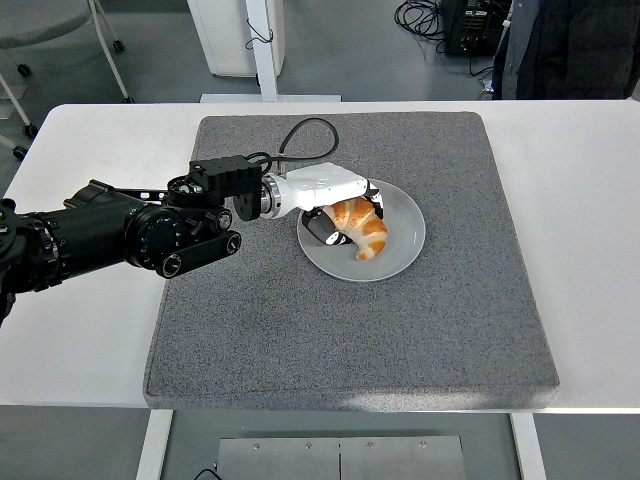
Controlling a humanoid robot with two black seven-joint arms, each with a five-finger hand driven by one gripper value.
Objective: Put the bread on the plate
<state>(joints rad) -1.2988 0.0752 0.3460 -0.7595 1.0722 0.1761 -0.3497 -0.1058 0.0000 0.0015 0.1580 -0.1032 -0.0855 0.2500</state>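
Now the golden crescent-shaped croissant [361, 229] lies on the round grey plate [404, 248], left hand [335, 200] fingers curled around it.

Robotics lab: white surface [590, 250] with grey mat [350, 330], bare concrete floor [350, 50], loose cables [420, 15], equipment stand [262, 45], chair legs [20, 105].

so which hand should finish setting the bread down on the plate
Left. The left hand is over the grey plate with its fingers around the croissant, which rests near the plate's middle. It likely only needs to let go. The right arm is out of view.
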